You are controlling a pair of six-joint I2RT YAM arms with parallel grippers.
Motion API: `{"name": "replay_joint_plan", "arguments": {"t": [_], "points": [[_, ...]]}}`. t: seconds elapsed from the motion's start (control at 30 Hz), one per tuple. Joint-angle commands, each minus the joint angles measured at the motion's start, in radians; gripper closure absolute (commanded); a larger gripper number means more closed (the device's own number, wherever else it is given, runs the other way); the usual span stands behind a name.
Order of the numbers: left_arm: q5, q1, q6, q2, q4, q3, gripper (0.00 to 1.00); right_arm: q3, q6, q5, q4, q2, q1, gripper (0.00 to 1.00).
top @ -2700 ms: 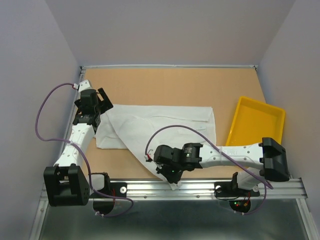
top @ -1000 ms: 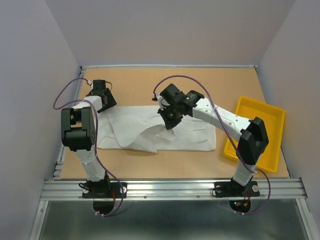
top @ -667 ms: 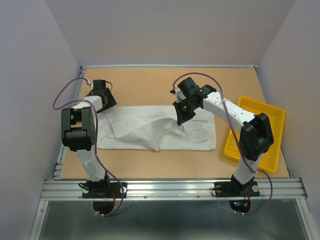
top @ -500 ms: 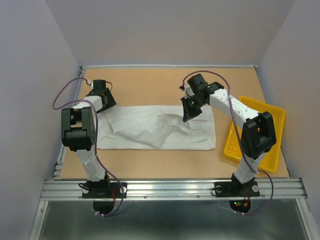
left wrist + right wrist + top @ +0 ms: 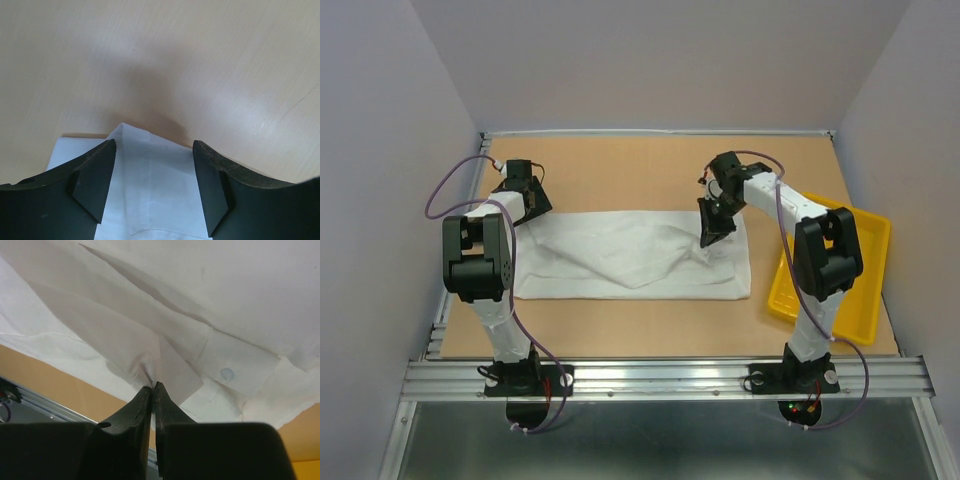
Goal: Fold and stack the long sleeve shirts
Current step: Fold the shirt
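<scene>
Tightly between right jaws, white shirt [image 5: 150, 315].

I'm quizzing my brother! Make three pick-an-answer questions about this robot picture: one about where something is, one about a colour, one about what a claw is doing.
1. In the top view, the yellow tray sits where from the shirt? A left B right C on it
2. The shirt's colour? A blue B white C red
3. The right gripper is: A shut on the shirt B wide open C holding the tray
Answers: B, it lies past the shirt's right end; B, plain white cloth; A, its fingertips pinch a fold.
</scene>
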Motion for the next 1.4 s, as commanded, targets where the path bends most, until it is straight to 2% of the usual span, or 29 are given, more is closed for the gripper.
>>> {"name": "replay_joint_plan", "arguments": {"t": [0.0, 0.13, 0.17, 0.23, 0.27, 0.37, 0.57, 0.7, 0.73, 0.9, 1.07, 1.37], "points": [[-0.029, 0.000, 0.015, -0.011, -0.009, 0.050, 0.25, 0.014, 0.051, 0.064, -0.030, -0.008, -0.024, 0.88], [-0.007, -0.005, 0.015, -0.031, -0.015, 0.054, 0.25, 0.004, 0.102, 0.101, 0.039, -0.048, -0.073, 0.78], [-0.002, -0.010, 0.017, -0.048, -0.017, 0.056, 0.24, 0.001, 0.112, 0.101, 0.056, -0.071, -0.081, 0.66], [0.009, -0.019, 0.018, -0.071, -0.018, 0.058, 0.22, 0.007, 0.115, 0.106, 0.089, -0.082, -0.083, 0.59], [0.013, -0.019, 0.018, -0.096, -0.017, 0.056, 0.19, 0.001, 0.123, 0.106, 0.106, -0.100, -0.083, 0.49], [0.024, -0.020, 0.014, -0.158, -0.018, 0.050, 0.13, -0.058, 0.138, 0.103, 0.193, -0.143, -0.083, 0.35], [0.026, -0.026, -0.005, -0.362, -0.003, -0.026, 0.05, -0.256, 0.174, 0.077, 0.373, -0.289, -0.084, 0.35], [0.004, -0.037, -0.047, -0.510, -0.032, -0.106, 0.05, -0.403, 0.220, 0.069, 0.479, -0.369, -0.083, 0.36], [0.012, -0.071, -0.063, -0.537, -0.041, -0.125, 0.05, -0.448, 0.232, 0.064, 0.519, -0.384, -0.083, 0.37], [0.061, -0.080, -0.133, -0.686, -0.052, -0.301, 0.07, -0.539, 0.337, 0.106, 0.636, -0.449, -0.083, 0.41], [0.102, -0.100, -0.115, -0.680, -0.045, -0.387, 0.08, -0.589, 0.453, 0.138, 0.732, -0.433, -0.083, 0.43], [0.106, -0.111, -0.101, -0.645, -0.038, -0.398, 0.08, -0.612, 0.485, 0.175, 0.824, -0.360, -0.083, 0.47]]}}
